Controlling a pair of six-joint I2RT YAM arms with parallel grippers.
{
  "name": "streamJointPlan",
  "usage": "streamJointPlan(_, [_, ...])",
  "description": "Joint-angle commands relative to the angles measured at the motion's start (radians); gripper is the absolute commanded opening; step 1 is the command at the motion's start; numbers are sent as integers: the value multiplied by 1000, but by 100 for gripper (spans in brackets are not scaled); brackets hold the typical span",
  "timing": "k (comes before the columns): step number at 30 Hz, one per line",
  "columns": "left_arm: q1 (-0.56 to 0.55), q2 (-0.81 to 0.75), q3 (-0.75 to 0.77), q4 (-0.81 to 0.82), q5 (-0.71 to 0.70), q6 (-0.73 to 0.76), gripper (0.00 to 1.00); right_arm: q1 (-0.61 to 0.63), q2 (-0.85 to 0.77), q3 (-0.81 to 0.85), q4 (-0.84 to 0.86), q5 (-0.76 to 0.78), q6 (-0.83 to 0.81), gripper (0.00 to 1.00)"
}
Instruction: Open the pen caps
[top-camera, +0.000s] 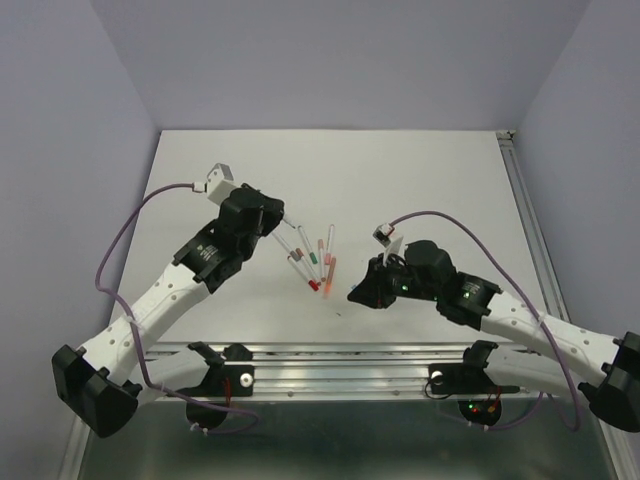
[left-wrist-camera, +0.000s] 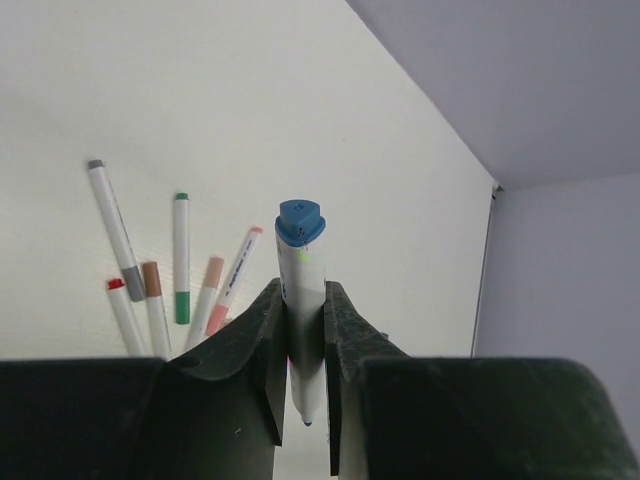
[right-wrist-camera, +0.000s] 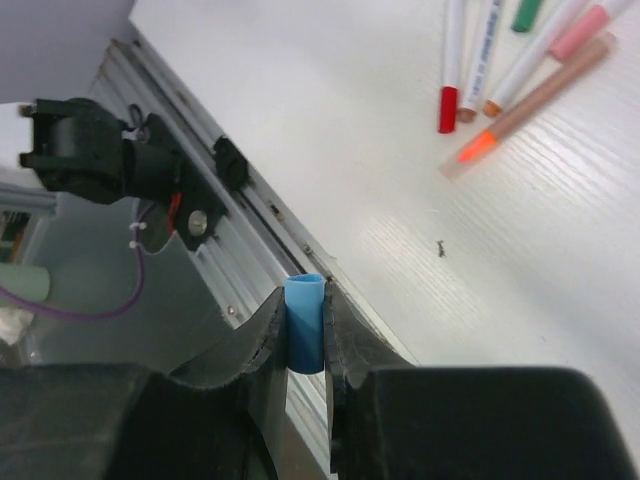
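Note:
My left gripper (left-wrist-camera: 302, 300) is shut on a white pen barrel (left-wrist-camera: 300, 290) with a blue end plug (left-wrist-camera: 300, 222); its blue tip is bare below the fingers. In the top view this gripper (top-camera: 281, 224) is over the far left of the pen pile. My right gripper (right-wrist-camera: 303, 305) is shut on a short blue pen cap (right-wrist-camera: 303, 325), held over the table. In the top view it (top-camera: 356, 293) is right of the pile. Several capped pens (top-camera: 315, 262) lie on the table, among them a red cap (right-wrist-camera: 448, 108) and a pink cap (left-wrist-camera: 217, 318).
The white table (top-camera: 420, 180) ends at a metal rail (right-wrist-camera: 250, 230) along its near edge. A black clamp with cables (right-wrist-camera: 120, 165) sits below the rail. Purple walls enclose the table on the left, right and back.

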Motion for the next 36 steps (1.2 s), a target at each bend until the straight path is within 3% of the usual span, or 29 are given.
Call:
streamJointPlan(1, [14,16,50,-28,-28,80,0,5,26,93,-147,233,21,1])
streamJointPlan(3, [24,55,79,-129,-48,77,0,-6,74,139,-232,356,28,1])
streamJointPlan(6, [89,108,76,-212,-13,103,0,-101,167,181,-270,387,4,1])
streamJointPlan(9, [174,159,50,-262,34,137,0,-312,230,169,-271,365,-19,1])
streamJointPlan(14, [322,231,-13,-252,48,169,0,-399,342,198,-339,548,-53,1])
streamJointPlan(23, [497,349,-97,-172,113,203,0,-456,419,169,-305,525,-93,6])
streamJointPlan(29, [606,412,-100,-148,152,196,4,-465,434,159,-308,521,-100,27])
streamJointPlan(36, [637,447,-81,-198,205,23,0,-465,414,146,-302,507,-100,32])
